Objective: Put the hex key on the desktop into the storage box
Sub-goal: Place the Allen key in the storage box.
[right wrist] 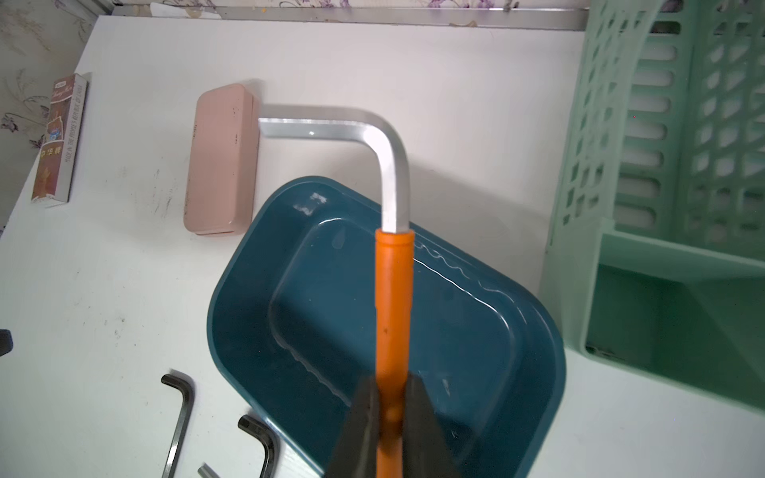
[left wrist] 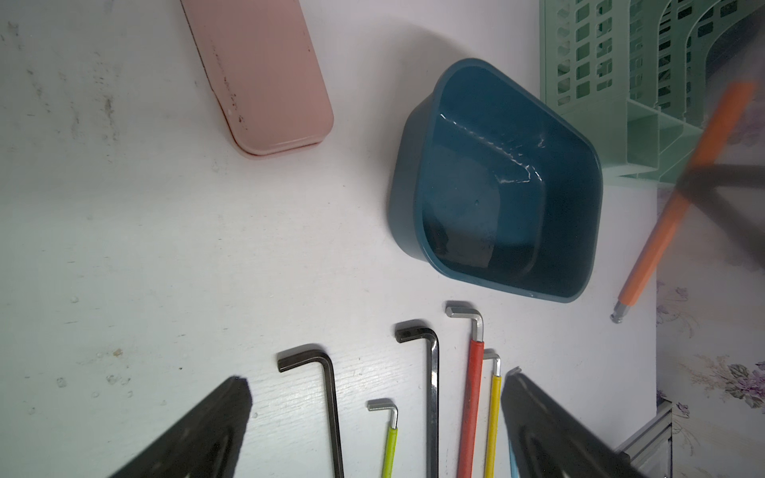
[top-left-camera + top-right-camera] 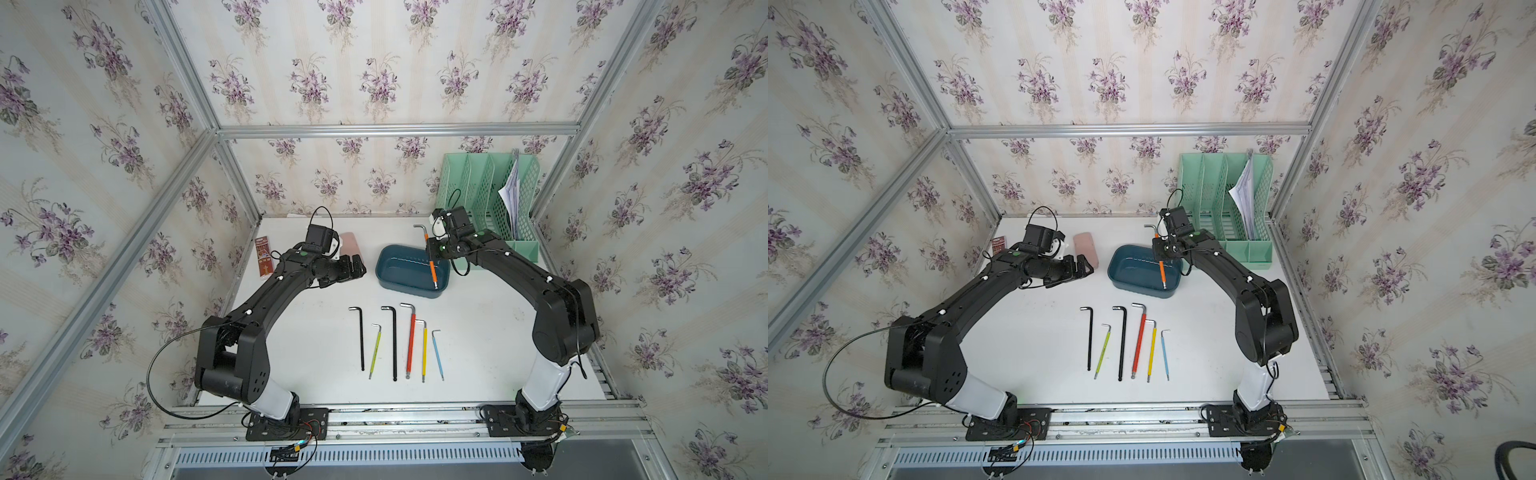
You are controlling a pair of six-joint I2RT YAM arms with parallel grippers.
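Six hex keys (image 3: 395, 345) lie in a row on the counter (image 3: 478, 332) (two black, four colour-sleeved). A seventh, the orange hex key (image 1: 393, 298), is pinched by its sleeve in the right end effector (image 1: 391, 389) above the storage box (image 3: 405, 292), bent end uppermost. Near the pink case (image 3: 1086, 245), the left end effector (image 3: 354, 269) hangs spread and empty.

You have bare desktop (image 3: 490, 340) between the storage box (image 3: 401, 270) and the row of 6 hex keys (image 3: 394, 345), and to the row's right. The box lies open from above except its right end, where the orange hex key (image 3: 433, 272) clamped in the right gripper (image 3: 430, 249) hangs. The file organiser (image 3: 478, 187) crowds its far right corner; the left gripper (image 3: 357, 267) and pink case (image 3: 352, 244) narrow its left side.
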